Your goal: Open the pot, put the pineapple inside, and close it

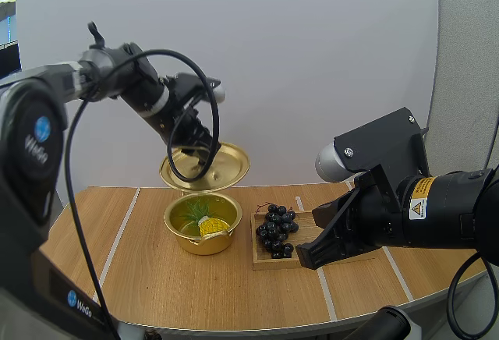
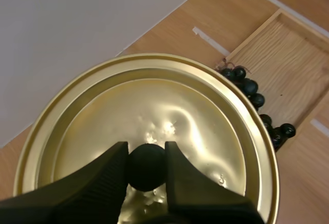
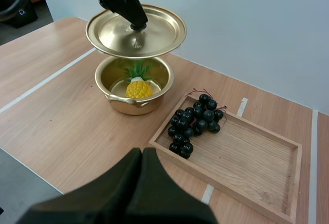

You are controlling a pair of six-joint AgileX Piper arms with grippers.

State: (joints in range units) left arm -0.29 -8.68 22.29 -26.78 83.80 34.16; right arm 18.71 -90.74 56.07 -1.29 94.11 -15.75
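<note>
I am on the last step: closing the pot. My left gripper point(image 2: 146, 150) holds the gold lid point(image 2: 154, 100) by its round black knob point(image 2: 146, 171), one finger on each side, pinching it tight. The lid hangs in the air, flat side down and a little tilted.

The pot point(image 1: 204, 245) sits on the table point(image 1: 156, 281) below my left gripper and a bit nearer to me than the lid. It is open. The pineapple point(image 3: 136, 88) is already lying inside it, yellow with green leaves, so I think the first two steps are done.

For the next move I think I need to bring the lid toward me until it is right over the pot, make it level, and lower it slowly until its rim sits on the pot's rim all the way round. Then I can let go of the knob (not before, or the lid may slide off).

My right gripper point(image 3: 143, 154) has its two fingers pressed together and holds nothing. It hovers over the near edge of the wooden tray point(image 3: 247, 157), well apart from the pot. The grapes point(image 3: 196, 124) lie in the tray corner beyond that gripper, on the pot's side.

I count one pot, one lid, one pineapple, one bunch of grapes and one tray.
</note>
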